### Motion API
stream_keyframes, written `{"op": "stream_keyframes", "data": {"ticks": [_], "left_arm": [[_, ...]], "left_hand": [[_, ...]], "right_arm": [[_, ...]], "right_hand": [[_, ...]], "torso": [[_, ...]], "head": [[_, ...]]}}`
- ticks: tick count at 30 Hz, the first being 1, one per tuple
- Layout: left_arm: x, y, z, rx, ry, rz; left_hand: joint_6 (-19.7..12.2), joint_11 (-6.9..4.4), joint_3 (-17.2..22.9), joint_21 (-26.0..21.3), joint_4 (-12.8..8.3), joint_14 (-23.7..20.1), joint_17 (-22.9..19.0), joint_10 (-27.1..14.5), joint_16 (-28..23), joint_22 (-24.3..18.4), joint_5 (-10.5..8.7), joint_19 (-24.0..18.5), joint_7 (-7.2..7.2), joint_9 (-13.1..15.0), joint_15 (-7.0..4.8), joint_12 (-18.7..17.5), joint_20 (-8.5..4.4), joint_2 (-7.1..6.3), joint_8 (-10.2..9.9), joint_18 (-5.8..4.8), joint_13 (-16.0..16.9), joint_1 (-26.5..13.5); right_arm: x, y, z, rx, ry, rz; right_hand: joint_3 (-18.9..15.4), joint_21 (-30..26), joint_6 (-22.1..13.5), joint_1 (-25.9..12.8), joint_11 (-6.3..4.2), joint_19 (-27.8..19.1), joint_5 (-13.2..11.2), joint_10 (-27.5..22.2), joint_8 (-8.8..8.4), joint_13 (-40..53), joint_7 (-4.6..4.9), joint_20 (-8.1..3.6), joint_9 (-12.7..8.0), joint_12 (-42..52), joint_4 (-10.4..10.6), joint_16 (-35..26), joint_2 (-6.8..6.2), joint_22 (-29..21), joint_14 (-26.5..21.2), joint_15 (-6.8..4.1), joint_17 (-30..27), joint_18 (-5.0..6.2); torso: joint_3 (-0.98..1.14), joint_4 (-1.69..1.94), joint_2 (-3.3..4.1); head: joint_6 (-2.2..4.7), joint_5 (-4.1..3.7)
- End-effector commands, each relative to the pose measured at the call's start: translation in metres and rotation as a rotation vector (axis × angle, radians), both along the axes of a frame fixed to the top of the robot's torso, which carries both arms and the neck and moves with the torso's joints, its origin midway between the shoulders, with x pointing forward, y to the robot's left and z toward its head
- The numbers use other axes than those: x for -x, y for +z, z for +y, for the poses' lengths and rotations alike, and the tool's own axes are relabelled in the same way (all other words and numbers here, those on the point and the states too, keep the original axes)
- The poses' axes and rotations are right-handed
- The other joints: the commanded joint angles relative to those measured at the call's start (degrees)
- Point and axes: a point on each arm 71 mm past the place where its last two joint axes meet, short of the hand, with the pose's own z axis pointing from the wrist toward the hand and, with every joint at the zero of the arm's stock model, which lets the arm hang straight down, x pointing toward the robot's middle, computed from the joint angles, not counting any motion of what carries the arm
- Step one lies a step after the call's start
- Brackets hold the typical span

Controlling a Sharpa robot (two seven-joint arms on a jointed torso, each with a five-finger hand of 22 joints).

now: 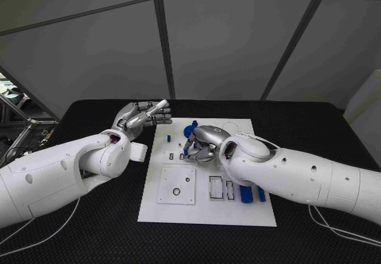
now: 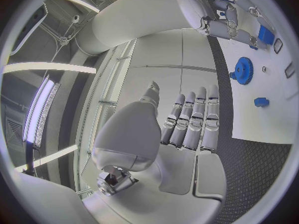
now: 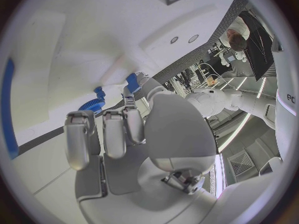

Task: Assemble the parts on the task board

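board [image 1: 208, 212]: white plate, flat on the table, under the right hand [image 1: 202, 144], just right of the raised left hand [image 1: 143, 116] | gear [image 1: 190, 131]: blue, toothed, on the board just behind the right hand | 2 bars [image 1: 252, 193]: blue, flat, beside the right forearm

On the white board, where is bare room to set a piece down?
The near strip of the task board, below the square plate and slots, is bare. The far right corner looks free too. It is crowded mid-board, where the right hand works beside the blue gear.
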Motion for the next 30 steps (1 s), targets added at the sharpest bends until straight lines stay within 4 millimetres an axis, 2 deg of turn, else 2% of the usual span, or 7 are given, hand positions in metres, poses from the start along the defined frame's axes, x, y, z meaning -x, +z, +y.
{"op": "stream_keyframes", "data": {"ticks": [1, 21, 30], "left_arm": [[0.0001, 0.0014, -0.0010, 0.002, -0.012, -0.007], [0.0000, 0.0012, -0.0001, 0.001, -0.010, -0.007], [-0.0001, 0.0011, 0.0004, 0.001, -0.009, -0.006]], "left_hand": [[0.36, -0.07, -0.11, 0.13, -0.25, -0.09, -0.07, 0.38, -0.29, -0.10, 0.24, 0.39, 1.51, 0.09, 0.22, -0.23, -0.02, -0.01, -0.36, -0.81, -0.06, 0.27], [0.37, -0.12, -0.20, 0.11, -0.31, -0.10, -0.07, 0.40, -0.40, -0.15, 0.23, 0.36, 1.46, 0.10, 0.22, -0.32, -0.02, 0.04, -0.41, -0.80, -0.06, 0.18], [0.37, -0.12, -0.20, 0.11, -0.31, -0.10, -0.07, 0.40, -0.40, -0.15, 0.23, 0.36, 1.46, 0.10, 0.22, -0.32, -0.02, 0.04, -0.41, -0.80, -0.06, 0.18]], "right_arm": [[0.0013, -0.0055, -0.0006, 0.046, 0.003, 0.022], [0.0017, -0.0053, -0.0016, 0.060, -0.009, 0.012], [0.0012, -0.0043, -0.0016, 0.047, -0.011, 0.000]], "right_hand": [[-0.08, -0.14, 0.48, -0.60, -0.11, 5.20, 0.25, -0.16, -0.12, 2.72, -0.21, -0.33, -0.03, -0.32, -0.43, -0.41, -0.04, 14.04, 3.46, -0.16, 3.77, -0.61], [-0.62, -0.28, -0.69, -2.17, 0.30, 5.05, 0.28, -0.70, -0.79, 1.87, 0.29, -0.07, -0.32, -1.44, -0.56, -0.74, -1.32, 13.81, 3.35, 0.14, 3.29, -0.55], [-1.31, -0.61, -5.06, -3.80, 1.29, 4.69, -0.63, -1.79, -0.88, 0.15, 1.43, 0.65, -1.20, -3.62, -0.54, -1.25, -2.69, 13.25, 3.18, 0.94, 2.54, -0.41]], "torso": [[0.00, 0.01, -0.01], [-0.02, 0.02, 0.01], [-0.02, 0.02, 0.00]], "head": [[-0.05, 0.00], [-0.14, -0.04], [-0.16, -0.09]]}}
